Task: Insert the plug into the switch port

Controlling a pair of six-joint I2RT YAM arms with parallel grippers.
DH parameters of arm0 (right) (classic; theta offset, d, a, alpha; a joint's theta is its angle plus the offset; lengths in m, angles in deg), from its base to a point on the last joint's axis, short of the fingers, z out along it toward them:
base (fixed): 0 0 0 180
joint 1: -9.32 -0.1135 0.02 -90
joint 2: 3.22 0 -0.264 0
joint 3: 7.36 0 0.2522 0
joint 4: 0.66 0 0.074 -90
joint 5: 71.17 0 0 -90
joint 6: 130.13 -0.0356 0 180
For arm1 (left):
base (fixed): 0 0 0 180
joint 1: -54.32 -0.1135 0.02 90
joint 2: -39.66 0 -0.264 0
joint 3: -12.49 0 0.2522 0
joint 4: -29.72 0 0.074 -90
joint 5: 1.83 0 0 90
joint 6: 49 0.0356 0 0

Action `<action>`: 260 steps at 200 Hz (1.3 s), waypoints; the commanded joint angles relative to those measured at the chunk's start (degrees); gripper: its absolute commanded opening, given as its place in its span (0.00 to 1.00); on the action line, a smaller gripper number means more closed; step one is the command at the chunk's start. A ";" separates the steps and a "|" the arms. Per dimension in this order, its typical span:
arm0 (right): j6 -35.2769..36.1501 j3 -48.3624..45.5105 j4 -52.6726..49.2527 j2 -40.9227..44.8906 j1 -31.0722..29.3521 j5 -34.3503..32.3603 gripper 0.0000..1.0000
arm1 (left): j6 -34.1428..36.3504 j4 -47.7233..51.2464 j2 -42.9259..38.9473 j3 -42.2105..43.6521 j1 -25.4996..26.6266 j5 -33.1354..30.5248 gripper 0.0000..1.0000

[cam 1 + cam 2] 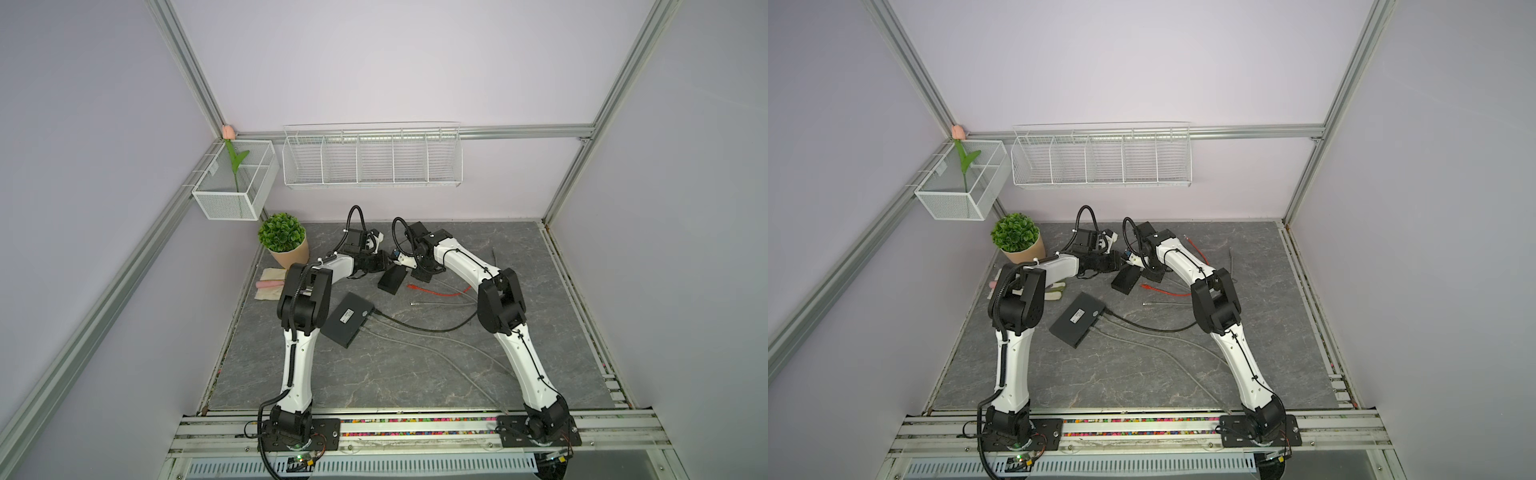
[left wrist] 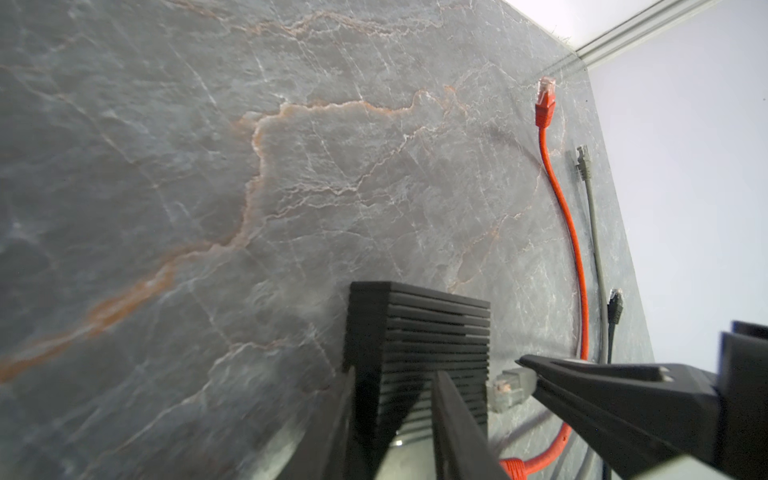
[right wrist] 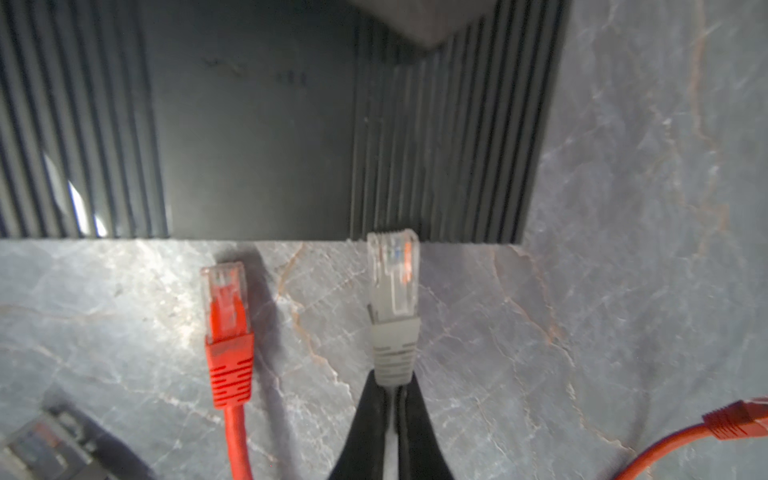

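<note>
The switch (image 1: 392,280) is a small black ribbed box on the grey stone table, at the back in both top views. In the left wrist view the switch (image 2: 415,332) stands between the fingers of my left gripper (image 2: 395,415); one finger is blurred, so contact is unclear. The plug (image 3: 392,282) is grey with a clear tip. My right gripper (image 3: 395,386) is shut on its grey boot. The tip just reaches the edge of the switch (image 3: 249,124), whose ports are hidden. The left wrist view shows the plug (image 2: 509,388) beside the switch.
A loose red plug (image 3: 226,316) lies on the table beside the grey one. A larger black box (image 1: 349,319) with cables plugged in sits nearer the front. Red (image 1: 440,292) and grey (image 1: 440,304) cables lie right of it. A potted plant (image 1: 284,241) stands back left.
</note>
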 commanded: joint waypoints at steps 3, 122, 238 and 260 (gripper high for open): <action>-1.03 0.45 -2.10 -0.69 0.09 1.80 0.06 | -0.13 -1.48 -0.64 0.59 -0.55 2.31 0.30; -2.11 -3.00 -1.08 1.70 0.83 1.34 0.07 | -0.60 -2.02 0.55 0.21 -1.12 4.24 0.26; -2.42 5.23 -4.05 -2.24 0.70 1.82 0.07 | -0.44 -1.93 1.25 0.76 -0.59 4.28 0.25; -2.48 5.49 -4.82 -2.61 0.69 1.47 0.07 | -0.36 -1.74 1.21 0.59 -0.59 4.13 0.25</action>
